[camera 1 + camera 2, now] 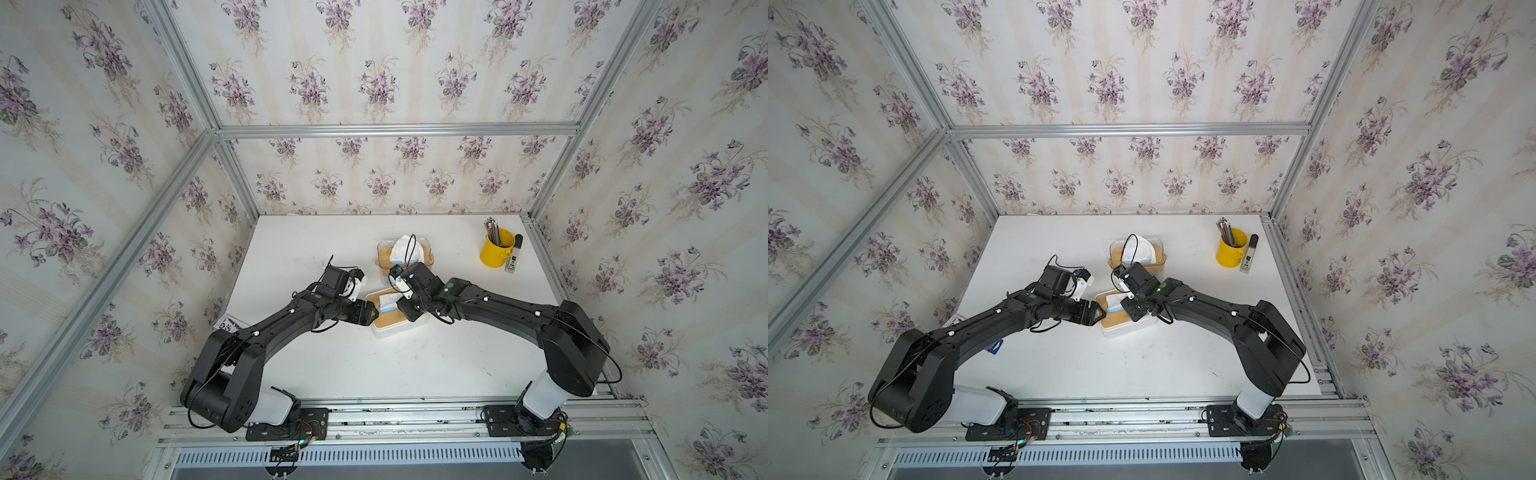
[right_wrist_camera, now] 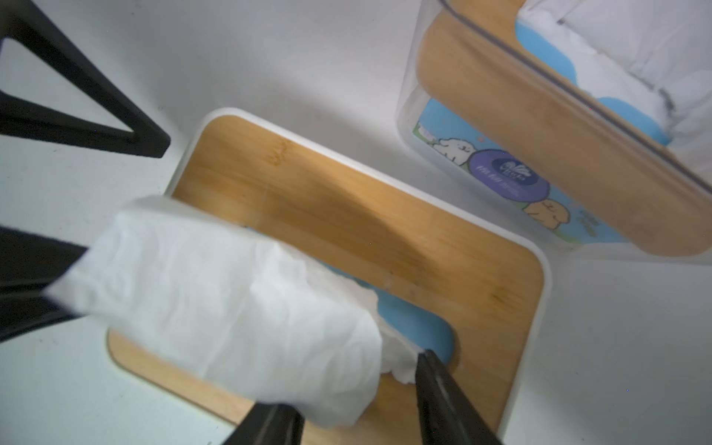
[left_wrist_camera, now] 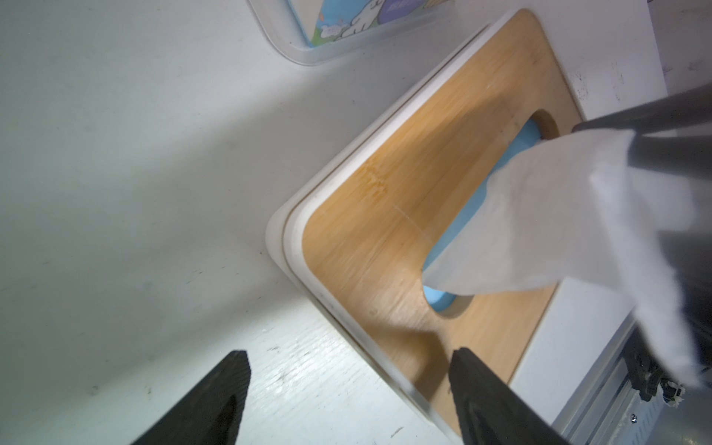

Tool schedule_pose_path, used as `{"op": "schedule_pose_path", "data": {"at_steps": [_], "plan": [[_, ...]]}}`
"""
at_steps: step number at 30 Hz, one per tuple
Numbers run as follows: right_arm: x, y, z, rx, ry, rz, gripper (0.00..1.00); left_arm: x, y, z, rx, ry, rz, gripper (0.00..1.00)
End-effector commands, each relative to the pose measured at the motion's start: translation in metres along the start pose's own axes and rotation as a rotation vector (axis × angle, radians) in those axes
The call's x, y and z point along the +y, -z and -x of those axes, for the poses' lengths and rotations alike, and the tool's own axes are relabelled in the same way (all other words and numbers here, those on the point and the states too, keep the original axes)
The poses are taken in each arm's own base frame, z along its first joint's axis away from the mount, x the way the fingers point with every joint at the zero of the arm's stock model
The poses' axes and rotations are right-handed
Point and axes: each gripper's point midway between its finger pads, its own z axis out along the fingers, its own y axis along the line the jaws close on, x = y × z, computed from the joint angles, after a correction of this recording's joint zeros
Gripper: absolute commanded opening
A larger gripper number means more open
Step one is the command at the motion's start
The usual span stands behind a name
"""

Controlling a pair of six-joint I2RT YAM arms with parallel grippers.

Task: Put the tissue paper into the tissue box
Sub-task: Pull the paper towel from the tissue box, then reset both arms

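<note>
The tissue box (image 1: 392, 322) (image 1: 1127, 323) is white with a bamboo lid (image 3: 404, 192) (image 2: 346, 215) and stands mid-table. White tissue paper (image 1: 387, 300) (image 1: 1113, 300) (image 3: 558, 215) (image 2: 231, 300) sticks up out of the lid's slot, over a blue pack inside. My right gripper (image 1: 398, 306) (image 1: 1126, 305) (image 2: 350, 381) hovers over the slot. Its jaws stand apart and the tissue drapes loosely between them, over one finger. My left gripper (image 1: 376, 311) (image 1: 1096, 311) (image 3: 350, 354) is open at the box's left end, straddling its edge and holding nothing.
A clear box (image 1: 428, 255) (image 1: 1160, 255) (image 2: 539, 154) with a bamboo lid and tissues stands just behind. At the back right are a yellow cup of pencils (image 1: 496, 249) (image 1: 1231, 251) and a marker (image 1: 514, 255) (image 1: 1250, 255). A card (image 1: 228, 324) lies at the left table edge.
</note>
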Motion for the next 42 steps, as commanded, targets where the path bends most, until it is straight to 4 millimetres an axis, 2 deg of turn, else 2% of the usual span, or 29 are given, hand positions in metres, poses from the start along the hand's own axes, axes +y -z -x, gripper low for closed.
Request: {"op": "schedule_pose_path", "data": {"at_steps": [1, 6, 11, 15, 18, 19, 23, 26, 29, 33, 38, 42], "plan": [[-0.013, 0.000, 0.010, -0.033, -0.022, -0.082, 0.39, -0.001, 0.003, 0.003, -0.006, -0.014, 0.001, 0.85], [-0.026, 0.003, 0.011, -0.006, 0.004, -0.156, 0.25, 0.000, 0.002, 0.001, -0.001, -0.016, 0.007, 0.86], [-0.041, 0.014, 0.018, 0.002, 0.034, -0.247, 0.22, 0.000, 0.002, 0.001, -0.001, -0.018, 0.007, 0.86], [-0.044, 0.025, 0.021, 0.004, 0.041, -0.255, 0.33, 0.001, 0.002, 0.001, -0.001, -0.015, 0.008, 0.86], [-0.036, 0.033, 0.016, 0.005, 0.040, -0.202, 0.45, 0.000, 0.002, 0.001, 0.000, -0.012, 0.004, 0.86], [-0.032, 0.036, 0.014, 0.005, 0.039, -0.172, 0.47, -0.004, 0.008, 0.005, -0.021, -0.020, -0.003, 0.86], [-0.016, 0.055, 0.011, -0.028, 0.020, -0.050, 0.52, -0.011, 0.016, 0.011, -0.045, -0.020, -0.023, 0.87], [-0.022, 0.074, 0.013, -0.078, -0.015, -0.033, 0.55, -0.016, 0.025, 0.016, -0.076, -0.024, -0.032, 0.88], [-0.047, 0.090, 0.014, -0.138, -0.073, -0.087, 0.58, -0.017, 0.038, 0.023, -0.124, -0.028, -0.017, 0.90], [-0.094, 0.108, 0.011, -0.218, -0.175, -0.246, 0.64, -0.012, 0.058, 0.031, -0.194, -0.039, 0.041, 0.92], [-0.146, 0.125, -0.002, -0.327, -0.309, -0.405, 0.71, 0.010, 0.088, 0.045, -0.331, -0.029, 0.203, 0.98], [-0.192, 0.141, -0.024, -0.402, -0.429, -0.546, 0.75, 0.036, 0.119, 0.058, -0.482, -0.012, 0.377, 0.99]]}}
